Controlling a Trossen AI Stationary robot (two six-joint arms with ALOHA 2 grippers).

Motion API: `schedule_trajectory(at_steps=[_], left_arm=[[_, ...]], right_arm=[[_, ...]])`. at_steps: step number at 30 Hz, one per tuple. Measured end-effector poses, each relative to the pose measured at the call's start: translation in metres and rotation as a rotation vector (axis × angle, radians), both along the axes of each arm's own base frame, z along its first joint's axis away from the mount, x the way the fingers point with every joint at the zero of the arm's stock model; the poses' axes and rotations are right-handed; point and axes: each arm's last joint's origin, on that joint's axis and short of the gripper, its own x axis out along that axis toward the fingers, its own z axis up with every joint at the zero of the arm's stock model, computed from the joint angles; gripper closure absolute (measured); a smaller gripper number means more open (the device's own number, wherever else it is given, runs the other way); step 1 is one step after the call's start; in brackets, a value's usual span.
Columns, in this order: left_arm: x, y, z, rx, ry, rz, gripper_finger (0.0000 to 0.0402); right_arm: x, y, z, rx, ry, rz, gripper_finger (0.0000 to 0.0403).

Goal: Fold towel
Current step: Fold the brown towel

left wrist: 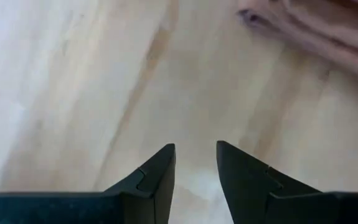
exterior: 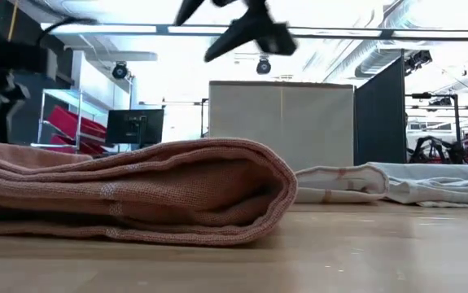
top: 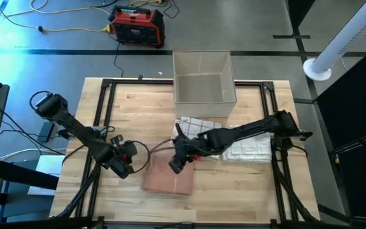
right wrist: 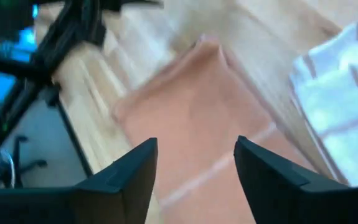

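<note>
You are looking at a salmon-pink woven towel [top: 168, 177] lying already folded on the pale wooden table [top: 138, 108], near its front edge. Both the right gripper [top: 176, 164], hovering over it, and the left gripper [top: 124, 166], moving just beside it, are showing parted, empty fingers, so little seems left.

Bare table [top: 233, 181] beside folded towel [top: 168, 180]

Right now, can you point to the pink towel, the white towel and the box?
Pink towel [top: 168, 180]: high view, middle of its folded top.
White towel [top: 249, 149]: high view, bare part right of the arm.
Box [top: 204, 95]: high view, its near wall.
</note>
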Motion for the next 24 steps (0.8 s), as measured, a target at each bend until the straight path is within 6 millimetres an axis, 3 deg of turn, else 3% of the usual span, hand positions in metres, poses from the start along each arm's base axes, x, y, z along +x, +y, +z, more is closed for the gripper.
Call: schedule_trajectory(at_steps=[5,9,13,17,21,24], left_arm=[[0.016,-0.020,0.004,-0.079,-0.247,-0.180,0.0317],[0.031,-0.027,-0.011,-0.118,-0.423,-0.322,0.0347],[0.036,-0.017,-0.037,-0.181,-0.457,-0.277,0.0379],[0.032,-0.010,-0.063,-0.238,-0.361,-0.220,0.0399],[0.028,-0.012,-0.071,-0.272,-0.326,-0.192,0.0395],[0.030,-0.014,-0.064,-0.297,-0.346,-0.205,0.0395]], right_arm=[[-0.011,0.020,-0.022,0.005,0.056,0.056,0.0309],[-0.014,0.029,-0.056,0.075,-0.007,0.078,0.0390],[-0.020,0.032,-0.092,0.146,-0.086,0.042,0.0393],[-0.033,0.033,-0.123,0.179,-0.054,0.000,0.0401],[-0.047,0.031,-0.140,0.145,0.030,-0.033,0.0402],[-0.049,0.028,-0.142,0.127,0.066,-0.031,0.0403]])
